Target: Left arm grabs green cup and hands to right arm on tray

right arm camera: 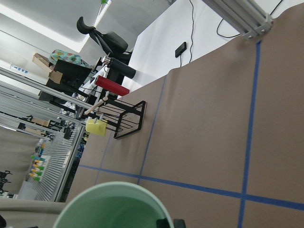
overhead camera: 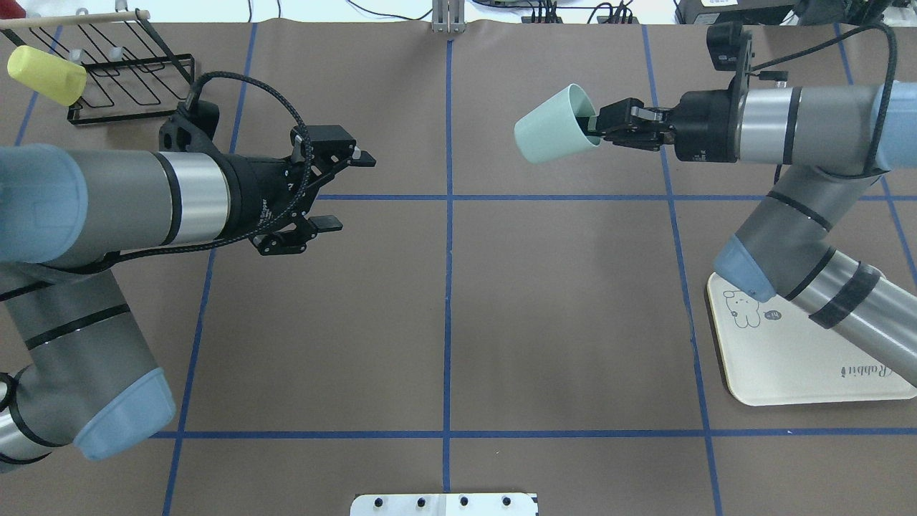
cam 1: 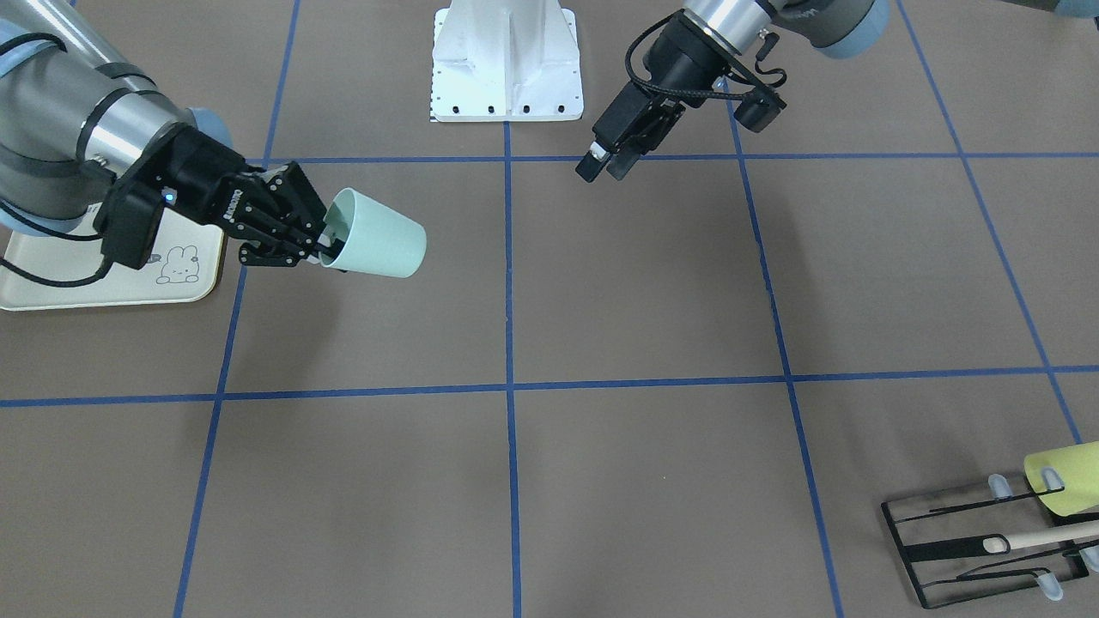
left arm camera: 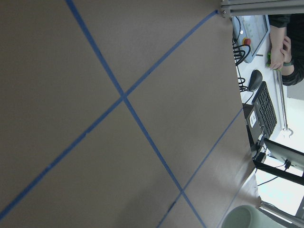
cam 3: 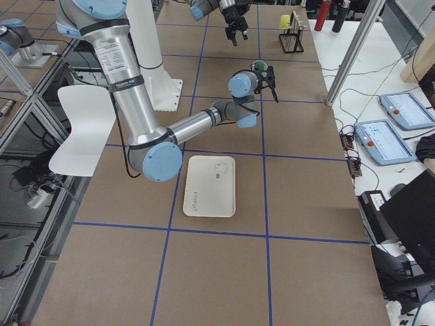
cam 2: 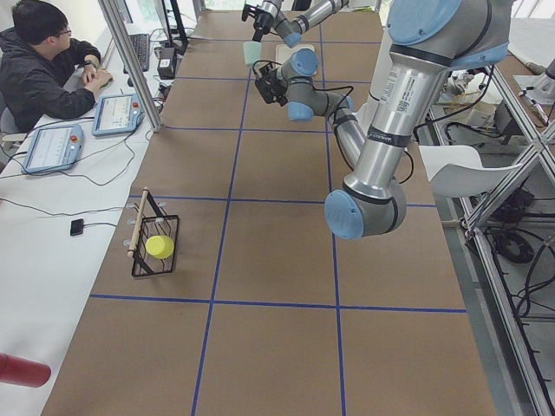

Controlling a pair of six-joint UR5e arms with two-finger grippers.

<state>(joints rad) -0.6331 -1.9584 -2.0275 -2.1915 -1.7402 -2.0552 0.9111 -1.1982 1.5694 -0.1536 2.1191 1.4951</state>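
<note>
The pale mint-green cup [overhead camera: 555, 129] hangs above the table on its side, mouth toward my right gripper [overhead camera: 593, 127]. That gripper is shut on the cup's rim, with one finger inside it, as the front view also shows [cam 1: 322, 245]. The cup's rim fills the bottom of the right wrist view [right arm camera: 114, 206]. My left gripper [overhead camera: 347, 192] is open and empty, well apart from the cup, left of the centre line. The cream Rabbit tray [overhead camera: 802, 358] lies on the table under my right arm, nearer the robot than the cup.
A black wire rack [overhead camera: 129, 72] with a wooden rod stands at the far left corner, a yellow-green cup [overhead camera: 46, 74] hung on it. The white robot base [cam 1: 506, 64] is at the table's near edge. An operator sits at a side desk [cam 2: 43, 69].
</note>
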